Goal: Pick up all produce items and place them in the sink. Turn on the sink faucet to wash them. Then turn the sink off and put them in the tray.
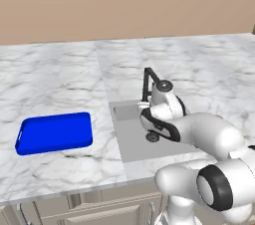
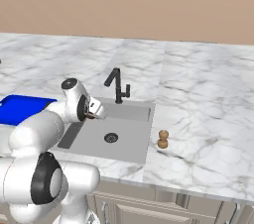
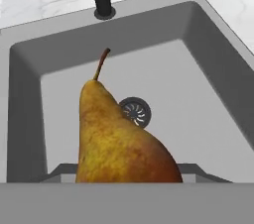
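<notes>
An orange-brown pear (image 3: pixel 119 143) with a short stem looms close in the hand view, hanging over the grey sink (image 3: pixel 208 54) near its round drain (image 3: pixel 138 110). My gripper (image 1: pixel 151 136) is shut on the pear above the basin (image 1: pixel 132 144); its fingertips are hidden. The black sink faucet (image 1: pixel 148 82) stands at the basin's back rim, just behind the hand, and it shows again in the right base view (image 2: pixel 117 85). A small tan-brown wooden shaker (image 2: pixel 162 139) sits on the counter right of the sink (image 2: pixel 89 143). The blue tray (image 1: pixel 55 132) lies on the counter to the left.
White marble counter surrounds the basin, with a tan wall behind it. The tray's corner (image 2: pixel 22 105) peeks out behind my arm in the right base view. Cabinet fronts run below the counter's front edge.
</notes>
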